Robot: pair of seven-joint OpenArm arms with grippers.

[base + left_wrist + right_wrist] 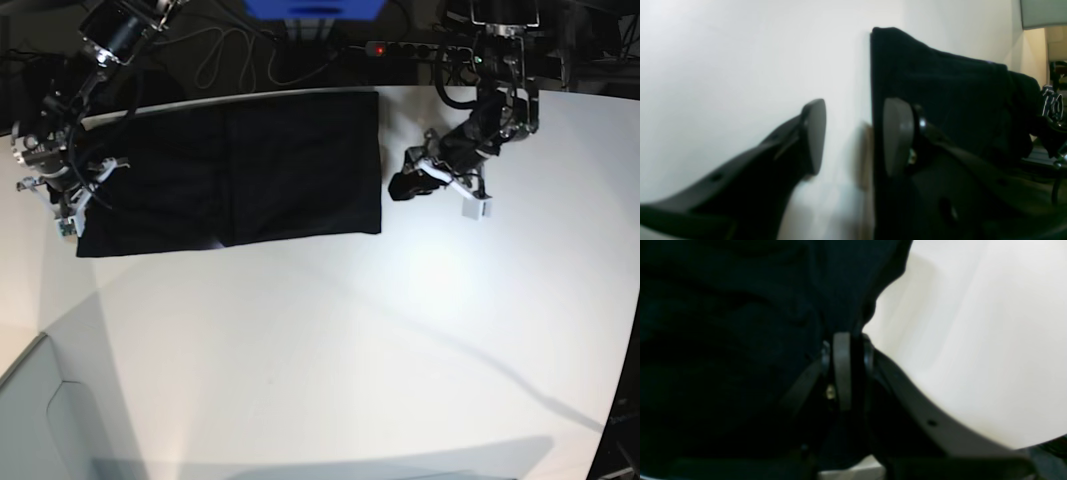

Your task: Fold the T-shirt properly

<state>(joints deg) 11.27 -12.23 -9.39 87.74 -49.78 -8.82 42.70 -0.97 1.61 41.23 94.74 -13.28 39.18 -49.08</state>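
We see a white table point(400, 330) carrying the black T-shirt point(240, 170), which lies flat as a wide rectangle along the far edge, reaching toward the far left corner. At the shirt's left end our right gripper point(849, 371) has its jaws closed on a fold of the black cloth. Our left gripper point(853, 136) stands just beside the shirt's right edge with jaws apart, holding nothing.

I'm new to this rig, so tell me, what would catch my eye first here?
The black T-shirt spread flat at the white table's far edge stands out most. The right gripper is shut on its edge, while the left gripper waits open beside the opposite edge.
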